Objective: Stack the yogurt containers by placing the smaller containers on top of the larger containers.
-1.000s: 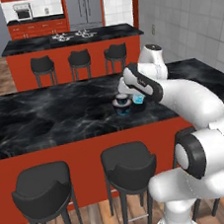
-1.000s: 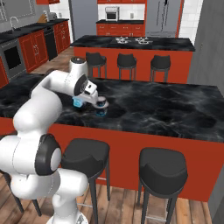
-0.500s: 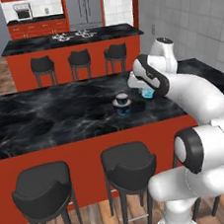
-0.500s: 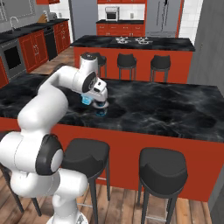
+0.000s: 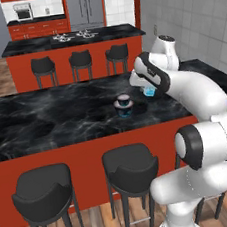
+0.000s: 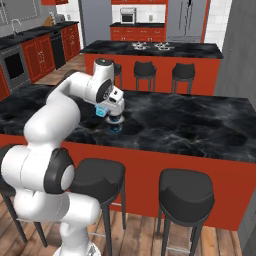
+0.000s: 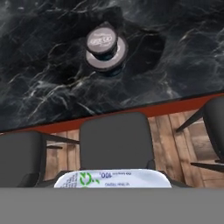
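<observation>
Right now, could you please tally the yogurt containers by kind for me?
wide dark tub: 1
small dark cup with a pale lid: 1
small light-blue cup: 1
Total: 3

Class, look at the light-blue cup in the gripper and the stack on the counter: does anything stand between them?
Nothing visible does. The gripper holds the light-blue cup above the counter, beside the small dark cup already on the wide tub. Bare counter lies between.
</observation>
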Available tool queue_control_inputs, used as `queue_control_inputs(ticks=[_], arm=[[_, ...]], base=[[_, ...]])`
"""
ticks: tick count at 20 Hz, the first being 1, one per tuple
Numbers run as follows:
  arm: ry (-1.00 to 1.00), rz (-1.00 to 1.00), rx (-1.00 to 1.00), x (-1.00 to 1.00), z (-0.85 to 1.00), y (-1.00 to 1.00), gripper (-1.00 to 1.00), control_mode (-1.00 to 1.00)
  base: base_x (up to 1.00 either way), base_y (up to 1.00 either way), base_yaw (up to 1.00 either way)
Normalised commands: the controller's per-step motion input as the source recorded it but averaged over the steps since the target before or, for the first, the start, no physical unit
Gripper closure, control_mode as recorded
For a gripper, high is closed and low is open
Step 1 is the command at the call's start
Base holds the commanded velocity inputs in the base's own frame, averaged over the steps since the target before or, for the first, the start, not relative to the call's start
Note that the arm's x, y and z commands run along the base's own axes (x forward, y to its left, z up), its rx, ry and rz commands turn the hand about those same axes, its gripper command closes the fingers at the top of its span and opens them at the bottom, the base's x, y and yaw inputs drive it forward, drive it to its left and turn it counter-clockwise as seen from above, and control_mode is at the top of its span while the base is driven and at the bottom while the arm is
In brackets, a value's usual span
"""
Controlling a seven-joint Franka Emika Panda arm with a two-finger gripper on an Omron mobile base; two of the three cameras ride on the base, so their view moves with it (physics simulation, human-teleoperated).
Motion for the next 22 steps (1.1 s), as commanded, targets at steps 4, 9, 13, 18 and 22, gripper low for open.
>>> queue_control_inputs(ticks=[4,9,13,18,22], arm=[[0.00,0.00,0.00,0.32,0.05,0.00,1.00,-1.00],[0.00,0.00,0.00,0.26,0.01,0.00,1.00,-1.00],[0.00,0.00,0.00,0.26,0.00,0.00,1.00,-1.00],[0.00,0.00,0.00,0.26,0.00,0.00,1.00,-1.00],[0.00,0.00,0.00,0.24,0.00,0.00,1.00,-1.00]], base=[[0.00,0.00,0.00],[0.00,0.00,0.00],[0.00,0.00,0.00],[0.00,0.00,0.00],[0.00,0.00,0.00]])
